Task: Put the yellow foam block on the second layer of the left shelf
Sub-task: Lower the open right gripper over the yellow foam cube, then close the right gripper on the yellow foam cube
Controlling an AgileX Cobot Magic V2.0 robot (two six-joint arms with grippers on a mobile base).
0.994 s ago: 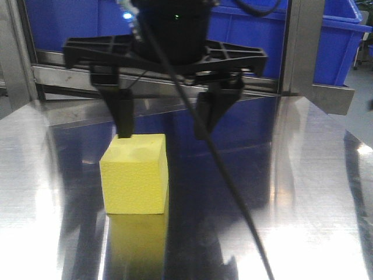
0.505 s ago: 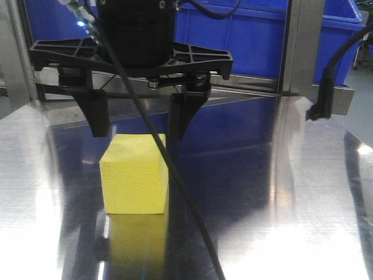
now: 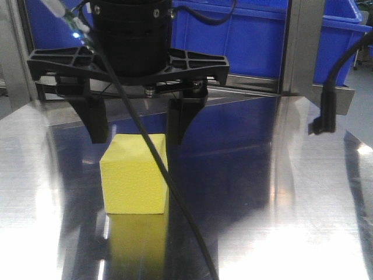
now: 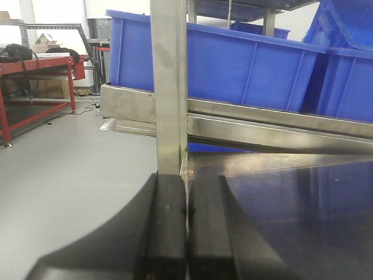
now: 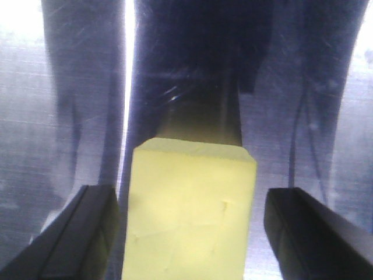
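The yellow foam block [image 3: 134, 175] rests on a shiny steel surface [image 3: 280, 192] in the front-facing view. My right gripper [image 3: 138, 125] hangs over its far top edge, open, with one black finger [image 3: 98, 119] on each side. In the right wrist view the yellow foam block [image 5: 189, 216] lies between the open right gripper [image 5: 189, 201], with a gap to each finger and neither touching. My left gripper [image 4: 187, 181] is shut with nothing in it, pointing at a steel shelf post [image 4: 169, 87]. I cannot tell which shelf layer the surface is.
Blue bins [image 3: 256, 35] sit behind a steel rail [image 3: 245, 84] past the block, and more blue bins [image 4: 245, 64] appear in the left wrist view. A steel post [image 3: 300, 46] rises at the right. A black cable end [image 3: 324, 114] hangs at the right.
My right gripper has moved left and slightly down, from offset to the block's right to straddling its top. The black cable at the right has come into view. The block has not moved.
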